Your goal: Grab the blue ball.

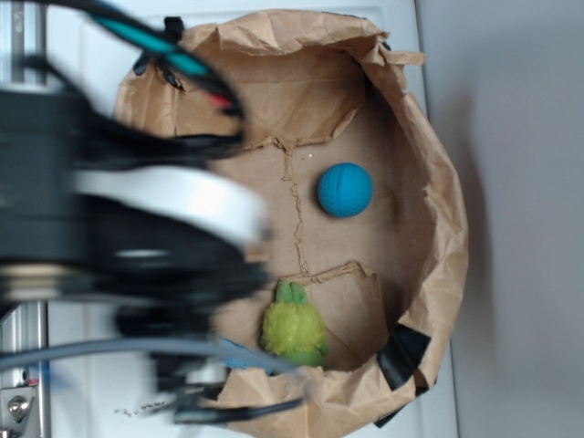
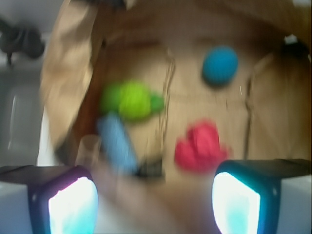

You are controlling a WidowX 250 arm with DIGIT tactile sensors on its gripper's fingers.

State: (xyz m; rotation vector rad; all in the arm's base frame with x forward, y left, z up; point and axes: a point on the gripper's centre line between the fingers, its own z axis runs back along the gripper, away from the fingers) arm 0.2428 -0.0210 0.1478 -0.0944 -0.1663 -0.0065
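We read the scene top-down, biggest first. One crumpled brown paper bag (image 1: pixel 438 182), torn open into a shallow bowl, held everything. One robot arm (image 1: pixel 119 228) covered the 9 o'clock side of the exterior view, motion-blurred.

The gripper (image 2: pixel 155 195) showed in the wrist view as two glowing fingertips (image 2: pixel 73 204) at the bottom edge, set well apart with nothing between them, so we read the claw as wide and empty.

Contents, counted across both views:
- 1 green fuzzy toy (image 1: pixel 294 330), at 6 o'clock in the bag
- 1 red paper wad (image 2: pixel 201 147), seen only in the wrist view, nearest the claw
- 1 blue ball (image 1: pixel 345 190), just right of the bag's centre, toward 2 o'clock in the wrist view (image 2: pixel 220 65), lying alone on flat paper
- 1 light blue cloth scrap (image 2: pixel 117 142), touching or just beside the toy; blur made it hard to tell which

Handling, our judgement: the ball looked matte and finely dimpled, so likely light, slightly soft and grippy, not fragile. Being round, it could roll or squirt out on the creased paper if pinched off-centre. We'd have straddled it across its widest part, fingertips either side at mid-height, and come straight down. It sat well apart from the toy and the wad, so there was room for the fingers.
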